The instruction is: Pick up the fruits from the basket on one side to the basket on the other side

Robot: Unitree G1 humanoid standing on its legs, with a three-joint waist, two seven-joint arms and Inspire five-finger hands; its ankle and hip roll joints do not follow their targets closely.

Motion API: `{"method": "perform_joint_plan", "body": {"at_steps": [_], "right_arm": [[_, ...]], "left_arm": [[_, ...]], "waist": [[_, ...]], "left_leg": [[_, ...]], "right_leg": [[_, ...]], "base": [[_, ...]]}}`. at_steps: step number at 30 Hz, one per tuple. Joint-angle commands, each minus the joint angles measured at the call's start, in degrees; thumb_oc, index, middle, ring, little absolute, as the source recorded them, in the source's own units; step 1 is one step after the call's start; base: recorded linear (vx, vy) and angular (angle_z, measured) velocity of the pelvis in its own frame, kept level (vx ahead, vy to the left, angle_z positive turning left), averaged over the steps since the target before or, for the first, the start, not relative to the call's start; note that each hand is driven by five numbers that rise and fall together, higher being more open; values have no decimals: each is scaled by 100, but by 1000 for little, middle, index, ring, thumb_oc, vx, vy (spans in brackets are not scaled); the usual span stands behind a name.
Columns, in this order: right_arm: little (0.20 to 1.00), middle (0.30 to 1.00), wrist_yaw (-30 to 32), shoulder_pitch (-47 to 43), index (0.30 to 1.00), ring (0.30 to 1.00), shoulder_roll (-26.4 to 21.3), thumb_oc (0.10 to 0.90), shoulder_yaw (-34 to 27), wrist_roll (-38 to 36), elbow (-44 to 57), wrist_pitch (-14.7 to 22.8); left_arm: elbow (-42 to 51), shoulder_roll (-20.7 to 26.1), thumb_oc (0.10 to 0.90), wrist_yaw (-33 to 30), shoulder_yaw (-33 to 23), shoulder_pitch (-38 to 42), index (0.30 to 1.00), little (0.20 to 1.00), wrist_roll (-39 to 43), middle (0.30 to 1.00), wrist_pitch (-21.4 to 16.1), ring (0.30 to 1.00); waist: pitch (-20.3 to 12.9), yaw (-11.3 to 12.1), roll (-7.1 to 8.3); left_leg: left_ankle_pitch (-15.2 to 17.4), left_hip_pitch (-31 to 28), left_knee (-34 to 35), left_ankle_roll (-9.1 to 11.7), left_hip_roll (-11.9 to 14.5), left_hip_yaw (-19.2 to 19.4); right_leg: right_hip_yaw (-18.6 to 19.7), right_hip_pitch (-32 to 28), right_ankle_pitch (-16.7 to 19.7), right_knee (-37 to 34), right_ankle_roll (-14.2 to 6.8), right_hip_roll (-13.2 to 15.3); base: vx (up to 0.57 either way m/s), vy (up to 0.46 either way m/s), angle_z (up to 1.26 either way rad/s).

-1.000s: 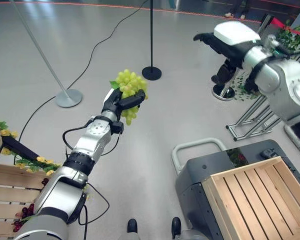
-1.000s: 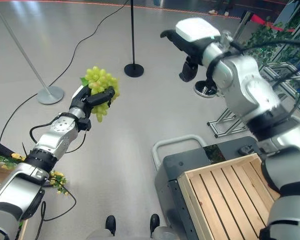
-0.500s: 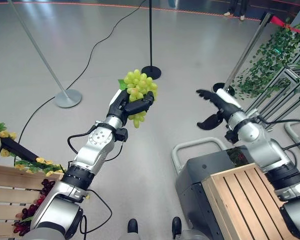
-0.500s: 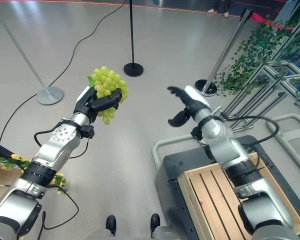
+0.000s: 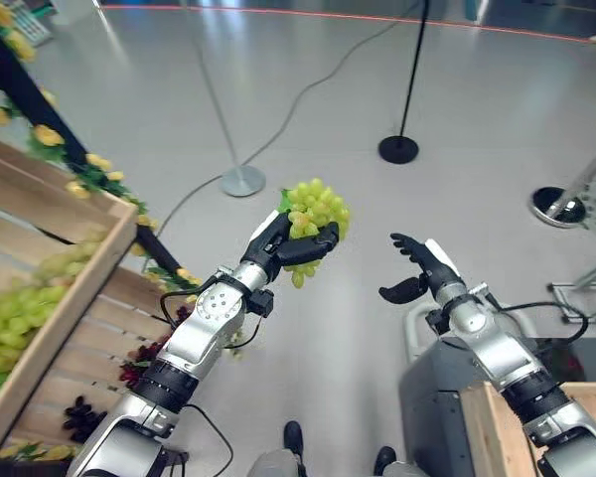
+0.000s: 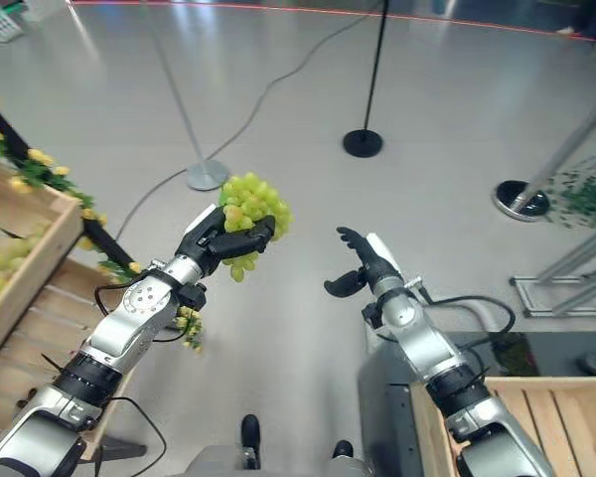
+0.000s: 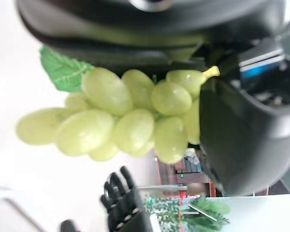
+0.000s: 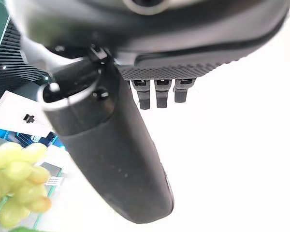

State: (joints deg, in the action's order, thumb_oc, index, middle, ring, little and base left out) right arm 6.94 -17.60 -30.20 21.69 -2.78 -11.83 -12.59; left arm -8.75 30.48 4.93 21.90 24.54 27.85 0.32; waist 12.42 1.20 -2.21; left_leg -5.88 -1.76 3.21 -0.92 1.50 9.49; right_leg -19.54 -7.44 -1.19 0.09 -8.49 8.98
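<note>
A bunch of green grapes (image 5: 315, 209) hangs in the air over the floor, with my left hand (image 5: 278, 243) shut on it; its fingers wrap the top of the bunch (image 7: 121, 121). My right hand (image 5: 419, 273) is held up a short way to the right of the grapes, fingers straight and spread, holding nothing. The grapes (image 8: 14, 186) also show past that hand's thumb (image 8: 116, 145). A slatted wooden crate (image 5: 70, 288) at the left holds more green grapes (image 5: 10, 318). A second wooden crate (image 6: 536, 417) sits at the lower right on a grey cart (image 5: 437, 388).
Dark red grapes (image 5: 139, 363) and yellow flowers (image 5: 99, 164) lie around the left crate's stand. Stanchion bases stand on the floor beyond: one silver (image 5: 243, 181), one black (image 5: 398, 149), another at the right (image 5: 561, 206). Green foliage (image 6: 586, 189) is at the far right.
The camera has turned left, bringing the left crate into view. My right arm came down from high up to beside the grapes. The left hand kept hold of the bunch.
</note>
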Motion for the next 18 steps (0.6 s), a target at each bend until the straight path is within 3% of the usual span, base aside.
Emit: {"method": "perform_joint_plan", "body": {"at_steps": [1, 3, 7, 12, 18], "right_arm": [[900, 900, 583, 353, 900, 900, -242, 800, -485, -64, 837, 937], [900, 900, 708, 660, 900, 900, -185, 800, -568, -36, 950, 1000], [900, 900, 597, 585, 900, 900, -198, 800, -541, -131, 812, 1102], [900, 900, 466, 393, 900, 900, -222, 800, -567, -471, 653, 883], [900, 900, 416, 746, 900, 900, -244, 800, -595, -367, 664, 852]], "left_arm": [[741, 259, 400, 295, -409, 696, 300, 300, 290, 300, -842, 300], [794, 325, 400, 358, -305, 699, 300, 300, 407, 300, -922, 300], [781, 372, 400, 169, -170, 905, 300, 300, 193, 300, -944, 300], [894, 307, 400, -76, -303, 902, 300, 300, 57, 300, -765, 300], [1219, 362, 400, 96, -517, 554, 300, 300, -99, 300, -777, 300]], "waist": [[-468, -105, 97], [-447, -263, 86], [-464, -410, 163], [-573, -250, 317], [-645, -133, 346]], "left_leg": [[364, -455, 76, 118, -108, -310], [341, -500, 179, 64, -153, -679], [622, -635, 179, 146, -15, -725], [487, -534, 179, 361, 308, -583], [358, -433, 179, 485, 453, -683]], "right_leg": [[716, 684, 419, 1769, -73, -195], [1235, 895, 547, 1831, -99, -203], [1663, 768, 710, 327, -93, 88], [1378, 357, 543, -273, -13, -131], [1240, 106, 424, -443, 96, -250]], "base": [[16, 9, 43], [42, -107, 105], [51, -220, 78], [20, -230, 59], [39, -112, 14]]}}
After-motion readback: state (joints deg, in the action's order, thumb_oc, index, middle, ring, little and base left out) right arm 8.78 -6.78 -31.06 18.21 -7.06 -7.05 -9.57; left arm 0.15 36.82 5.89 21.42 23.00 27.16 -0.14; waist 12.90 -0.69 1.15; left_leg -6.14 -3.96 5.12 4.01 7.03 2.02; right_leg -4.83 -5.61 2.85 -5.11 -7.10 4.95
